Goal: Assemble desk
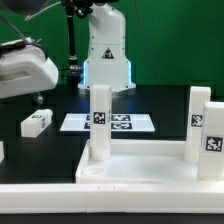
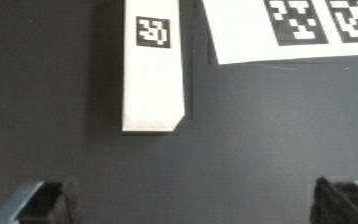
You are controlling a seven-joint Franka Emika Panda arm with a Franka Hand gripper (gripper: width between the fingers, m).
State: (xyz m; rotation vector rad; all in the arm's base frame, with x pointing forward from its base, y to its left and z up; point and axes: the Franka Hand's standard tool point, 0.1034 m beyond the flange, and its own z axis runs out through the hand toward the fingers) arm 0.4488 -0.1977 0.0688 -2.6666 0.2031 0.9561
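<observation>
White and square in section, a loose desk leg (image 2: 153,70) with a black-and-white tag lies flat on the black table (image 2: 194,165), ahead of the gripper (image 2: 194,203), whose two dark fingers (image 2: 34,203) stand spread wide, though not fully, well apart from the leg and holding nothing; the marker board (image 2: 291,30) lies just beside the leg. Only the exterior view shows the white tabletop (image 1: 110,170) in the foreground with three tagged legs standing upright on it, one (image 1: 100,122) near the middle and two (image 1: 208,130) at that view's right. That view also shows the lying leg (image 1: 36,123) at its left, near the marker board, while the wrist view alone shows the fingers' spread.
</observation>
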